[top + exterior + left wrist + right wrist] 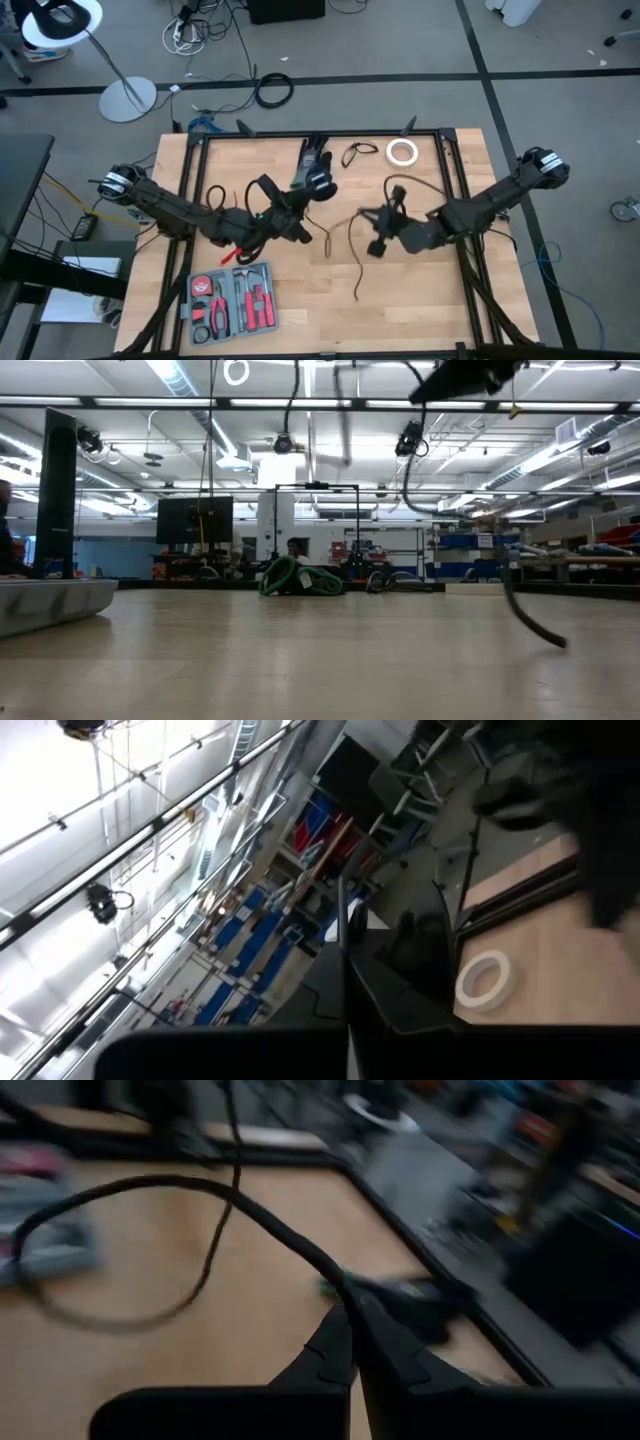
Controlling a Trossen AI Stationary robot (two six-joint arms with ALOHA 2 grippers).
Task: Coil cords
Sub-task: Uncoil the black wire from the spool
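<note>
Near bench centre I'm watching the right gripper (377, 246), clenched on the cord (352, 262), whose tail is trailing toward 6 o'clock. At its 9 o'clock the left gripper (300, 232) is clenched, seemingly on tangled cord; opposing pulls risk snagging.

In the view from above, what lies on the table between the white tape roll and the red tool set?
In the high view, between the white tape roll and the red tool set lie bare wood and a loose black cord.
</note>
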